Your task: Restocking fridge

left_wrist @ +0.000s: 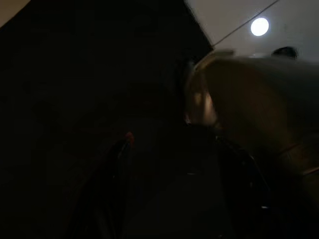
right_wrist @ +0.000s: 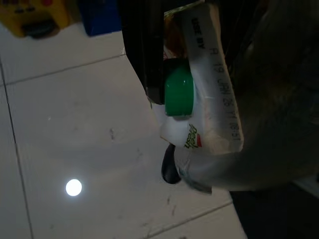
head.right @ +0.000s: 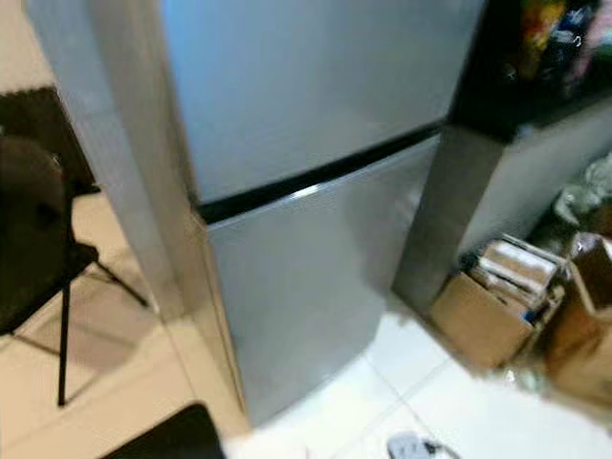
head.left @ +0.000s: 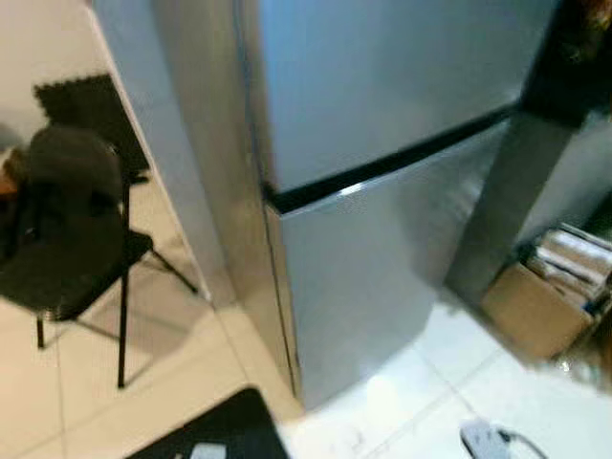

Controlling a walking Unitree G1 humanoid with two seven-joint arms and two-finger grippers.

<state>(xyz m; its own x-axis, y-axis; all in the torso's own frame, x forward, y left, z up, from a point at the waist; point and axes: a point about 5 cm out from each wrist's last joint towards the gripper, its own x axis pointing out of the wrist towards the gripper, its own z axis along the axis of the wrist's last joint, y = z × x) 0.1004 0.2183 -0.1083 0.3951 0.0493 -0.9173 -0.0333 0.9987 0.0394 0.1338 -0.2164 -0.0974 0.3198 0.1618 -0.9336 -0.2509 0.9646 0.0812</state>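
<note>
A tall silver fridge stands right before me, its upper door and lower door both closed, with a dark seam between them. In the right wrist view my right gripper is shut on a white drink carton with a green screw cap, held over the pale tiled floor. One black finger presses the carton beside the cap. The left wrist view is very dark, and my left gripper hangs idle there.
A black folding chair stands left of the fridge. To the fridge's right are a grey pillar under a dark counter and a cardboard box of books. A power strip and a black mat lie on the floor near me.
</note>
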